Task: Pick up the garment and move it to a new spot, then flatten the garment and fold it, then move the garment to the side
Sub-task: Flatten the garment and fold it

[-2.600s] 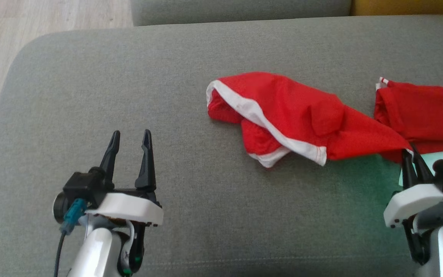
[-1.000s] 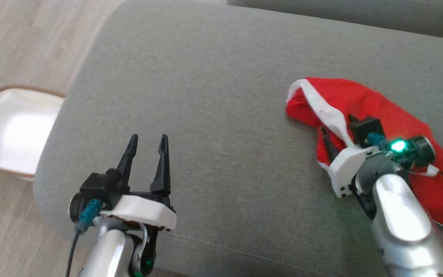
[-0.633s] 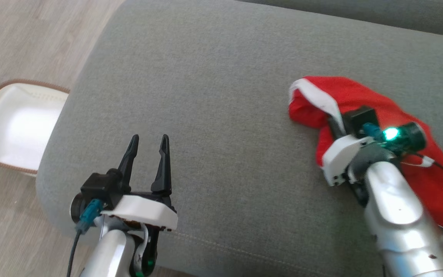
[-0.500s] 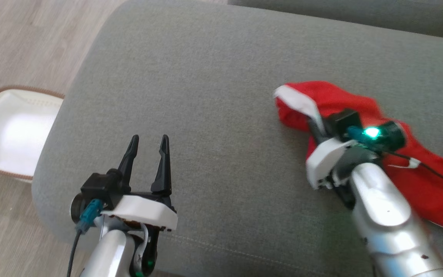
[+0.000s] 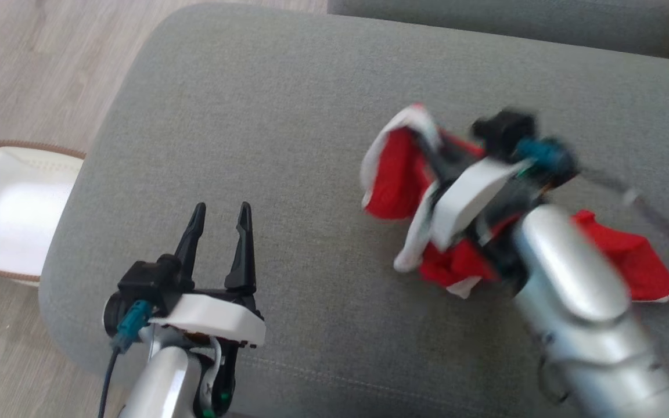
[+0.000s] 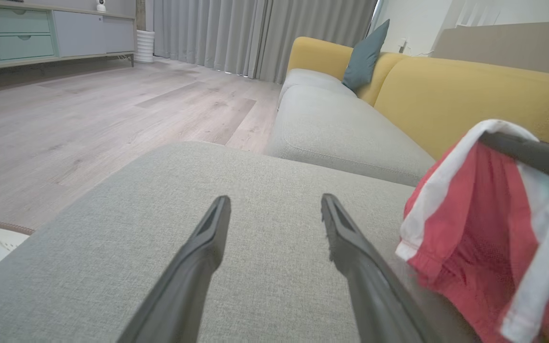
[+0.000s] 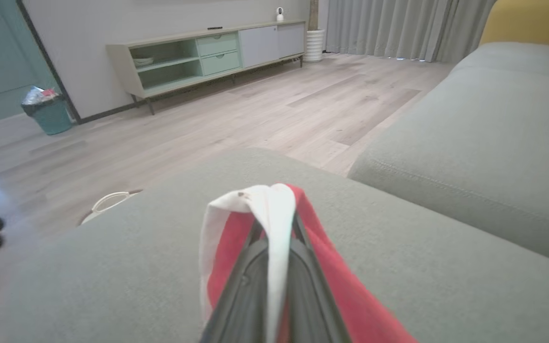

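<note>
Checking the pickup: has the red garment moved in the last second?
Yes. The garment, clamped in the right gripper, has shifted left toward the grey cushion's rounded left edge and is partly lifted.

Even daylight; motion blur smears right end effector (image 5: 427, 142) and garment (image 5: 394, 180).

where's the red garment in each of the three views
Head view: right of centre, garment bunched in the shut right claw.
Left wrist view: garment at right edge, hanging from a dark finger.
Right wrist view: garment bottom centre, white band pinched between the fingers.
Shared landmark: white basket on the floor by the grey cushion's rounded end.
</note>
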Tool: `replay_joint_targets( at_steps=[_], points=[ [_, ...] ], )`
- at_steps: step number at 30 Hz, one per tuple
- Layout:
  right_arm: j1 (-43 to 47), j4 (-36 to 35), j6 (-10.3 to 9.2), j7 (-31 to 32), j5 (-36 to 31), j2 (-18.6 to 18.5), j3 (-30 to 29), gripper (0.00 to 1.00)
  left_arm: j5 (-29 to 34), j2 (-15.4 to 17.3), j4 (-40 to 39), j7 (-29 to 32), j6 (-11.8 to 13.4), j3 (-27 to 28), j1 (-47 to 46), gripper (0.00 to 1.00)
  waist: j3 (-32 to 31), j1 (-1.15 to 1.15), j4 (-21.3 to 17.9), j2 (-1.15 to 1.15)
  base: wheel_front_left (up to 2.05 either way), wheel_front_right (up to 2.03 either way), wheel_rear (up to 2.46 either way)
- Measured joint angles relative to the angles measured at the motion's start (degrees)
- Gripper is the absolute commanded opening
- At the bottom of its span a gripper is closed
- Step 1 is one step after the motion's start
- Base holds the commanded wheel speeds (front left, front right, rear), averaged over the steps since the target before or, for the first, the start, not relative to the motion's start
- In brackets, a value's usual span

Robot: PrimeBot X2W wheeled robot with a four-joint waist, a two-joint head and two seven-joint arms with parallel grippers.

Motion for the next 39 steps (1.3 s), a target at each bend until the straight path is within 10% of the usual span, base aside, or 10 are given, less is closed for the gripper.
replay_joint_targets(
  at_steps=[15, 16, 17, 25, 39],
  points=[
    [-21.0, 18.2, 0.0, 5.7, -1.9, -21.4, -2.1, 0.0, -0.1, 0.0, 0.0, 0.0, -0.4, -1.3, -2.2, 1.0, 5.2, 0.0, 3.3, 0.0, 0.0, 0.0, 0.0],
    [-22.7, 20.3, 0.0, 5.2, -2.6, -22.0, -1.5, 0.7, -0.1, 0.0, 0.0, 0.0, -0.6, -1.4, -2.5, 1.0, 5.7, 0.0, 3.5, 0.0, 0.0, 0.0, 0.0],
    [-24.4, 22.5, 0.0, 4.9, -4.0, -22.8, -0.9, 1.0, -0.1, 0.0, 0.0, 0.0, -0.6, -1.5, -2.8, 1.0, 6.1, 0.0, 3.6, 0.0, 0.0, 0.0, 0.0],
    [-32.0, 35.0, 0.0, -1.2, -11.0, -23.6, -2.1, 1.0, -0.7, -0.1, 0.0, 0.0, -0.5, -2.3, -4.9, 1.0, 7.9, 0.0, 3.7, 0.0, 0.0, 0.0, 0.0],
    [-27.3, 38.1, 0.0, -19.3, -8.4, -12.6, -7.1, 1.0, 0.7, -0.1, -0.4, 0.0, -0.6, 0.2, -3.6, 1.0, 2.3, 0.0, -3.6, 0.0, 0.0, 0.0, 0.0]
  ],
)
